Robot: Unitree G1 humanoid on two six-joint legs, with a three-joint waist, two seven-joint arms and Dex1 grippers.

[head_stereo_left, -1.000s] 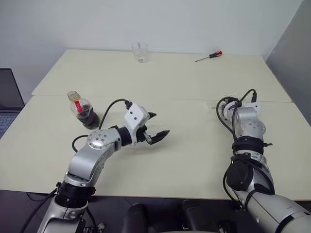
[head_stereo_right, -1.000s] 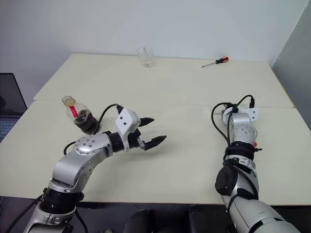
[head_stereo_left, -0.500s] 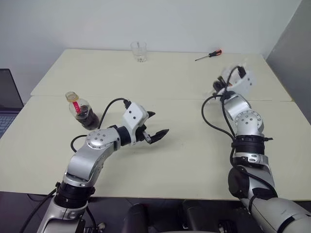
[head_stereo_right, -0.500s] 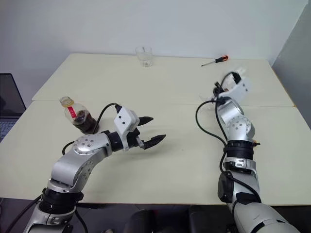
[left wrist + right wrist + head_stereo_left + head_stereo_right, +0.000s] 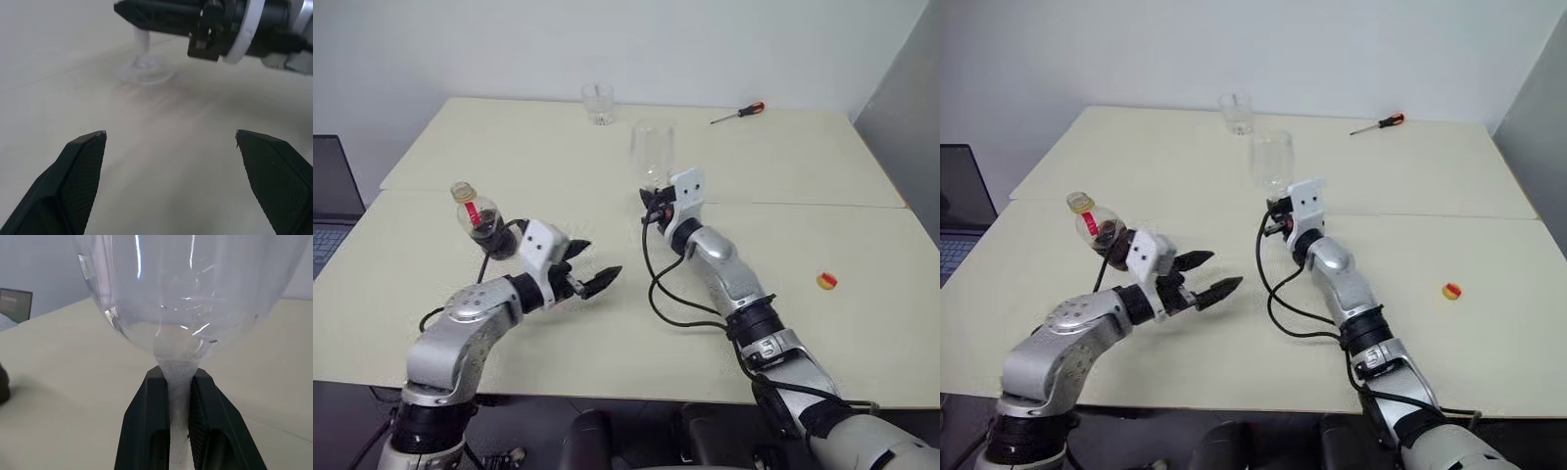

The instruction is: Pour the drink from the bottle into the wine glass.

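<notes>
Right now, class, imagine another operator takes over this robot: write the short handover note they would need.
Right gripper: shut on the wine glass stem, glass upright at mid-table, its foot on or just above the surface; I cannot tell which.
Left gripper: open, holding nothing, beside the bottle.
Bottle stands on the table's left part, cap off, dark drink inside.
Done: glass gripped.
Left: grasp the bottle, pour into the glass.
Yellow-and-red disc, tumbler and screwdriver lie apart.
</notes>
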